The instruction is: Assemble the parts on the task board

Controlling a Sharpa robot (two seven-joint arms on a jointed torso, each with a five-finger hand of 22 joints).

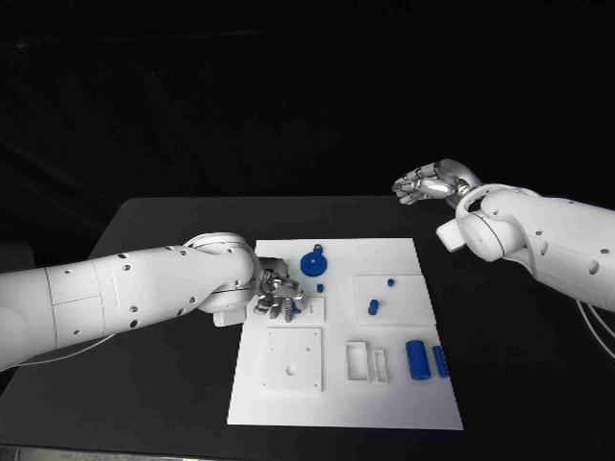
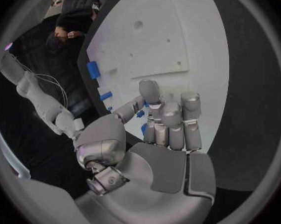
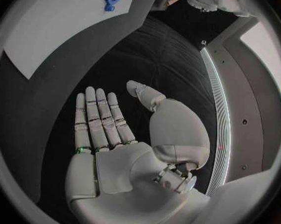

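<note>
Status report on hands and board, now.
Left hand held above task board, grip unclear. Right hand open, held off the board. Blue parts lying loose. Nothing blocking.

The left hand (image 1: 273, 297) and its arm (image 1: 128, 298) reach across the task board's (image 1: 342, 408) left edge, blocking that side; the blue wheel-shaped part (image 1: 313, 262) and small blue pegs (image 1: 373, 306) stand just beside it; two blue bars (image 1: 426, 359) lie near the right edge; the right hand (image 1: 432, 181), fingers spread, hangs well apart over bare black table (image 1: 515, 384).
</note>
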